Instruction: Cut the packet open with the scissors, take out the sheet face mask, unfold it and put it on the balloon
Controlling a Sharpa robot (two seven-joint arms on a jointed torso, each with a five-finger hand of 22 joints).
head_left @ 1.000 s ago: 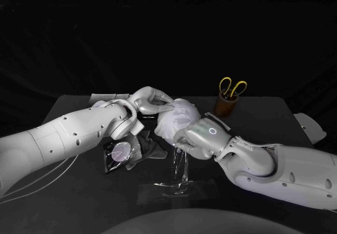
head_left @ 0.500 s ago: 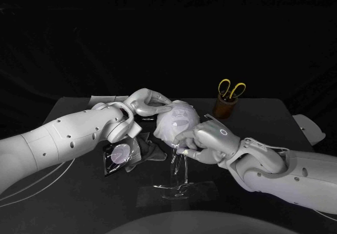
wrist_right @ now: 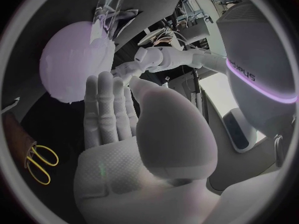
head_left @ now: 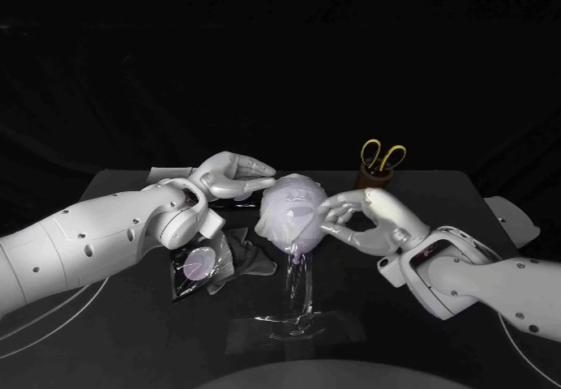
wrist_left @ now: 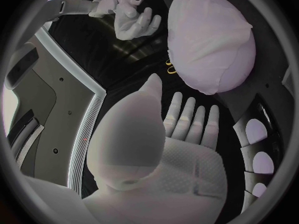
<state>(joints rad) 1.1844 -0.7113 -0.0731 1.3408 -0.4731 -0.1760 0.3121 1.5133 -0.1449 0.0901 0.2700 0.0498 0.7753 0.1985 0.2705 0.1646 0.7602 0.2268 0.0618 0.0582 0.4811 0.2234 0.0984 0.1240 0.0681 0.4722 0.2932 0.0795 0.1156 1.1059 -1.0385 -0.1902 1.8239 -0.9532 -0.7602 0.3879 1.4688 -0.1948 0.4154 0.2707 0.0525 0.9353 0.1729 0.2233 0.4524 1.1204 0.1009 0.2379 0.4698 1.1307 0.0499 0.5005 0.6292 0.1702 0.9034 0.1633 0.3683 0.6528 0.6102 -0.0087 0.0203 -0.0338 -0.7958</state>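
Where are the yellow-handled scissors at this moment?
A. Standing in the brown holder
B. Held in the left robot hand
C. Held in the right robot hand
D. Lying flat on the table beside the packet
A: the scissors stand handles-up in the brown holder, set apart from the balloon.
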